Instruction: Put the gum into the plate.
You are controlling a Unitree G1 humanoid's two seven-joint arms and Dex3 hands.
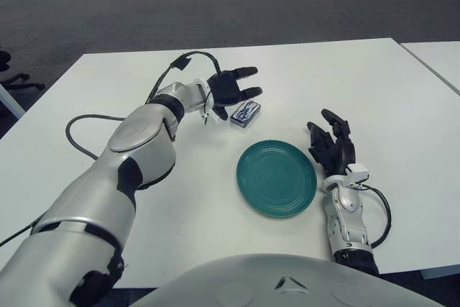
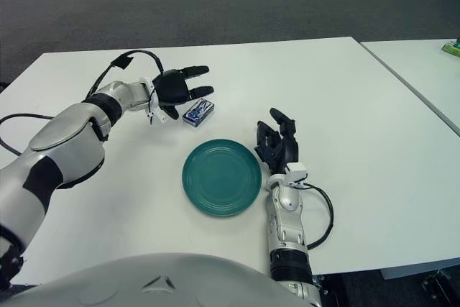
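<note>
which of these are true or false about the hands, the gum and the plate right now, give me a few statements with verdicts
1. The gum lies in the plate. False: it lies on the white table, beyond the plate and apart from it.
2. The left hand has its fingers spread, just left of the gum. True.
3. The left hand already grips the gum. False: the fingers are open and the pack lies on the table beside them.
4. The right hand shows to the right of the plate, holding nothing. True.
5. The plate is red. False: it is teal green.
</note>
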